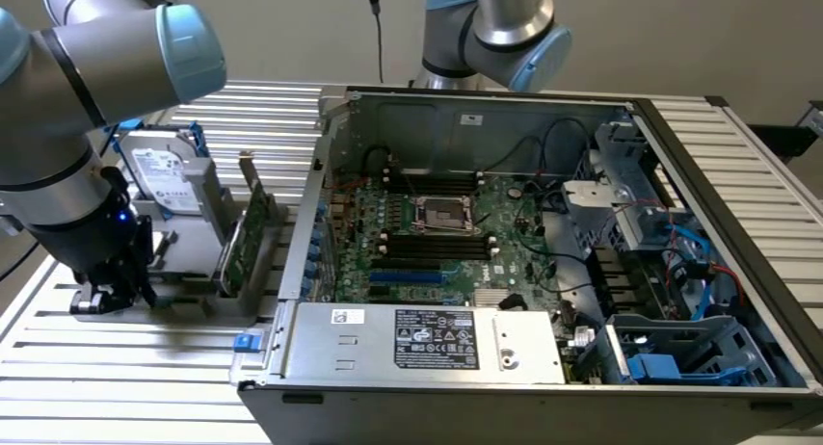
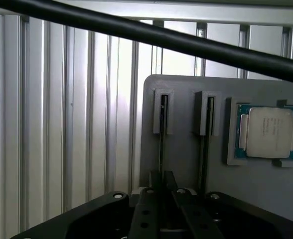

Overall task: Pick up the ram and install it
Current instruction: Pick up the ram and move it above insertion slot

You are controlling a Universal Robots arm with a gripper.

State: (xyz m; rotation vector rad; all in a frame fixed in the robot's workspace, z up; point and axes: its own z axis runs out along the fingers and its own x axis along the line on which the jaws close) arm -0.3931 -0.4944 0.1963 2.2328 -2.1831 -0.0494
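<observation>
**Gripper positioned at slotted holder**

The gripper [image 2: 162, 181] is over a grey holder [image 2: 184, 159] on the ribbed metal desk [image 2: 62, 124]. The ram [image 2: 162, 149] stands edge-on in one slot, in line with the gripper. A second stick [image 2: 205, 149] stands in the neighbouring slot, with a processor chip [image 2: 268, 132] recessed beside it. A black cable [image 2: 161, 35] crosses overhead.

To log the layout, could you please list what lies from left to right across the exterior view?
The gripper → hard drive → green expansion card → motherboard CPU socket → blue drive cage.
</observation>
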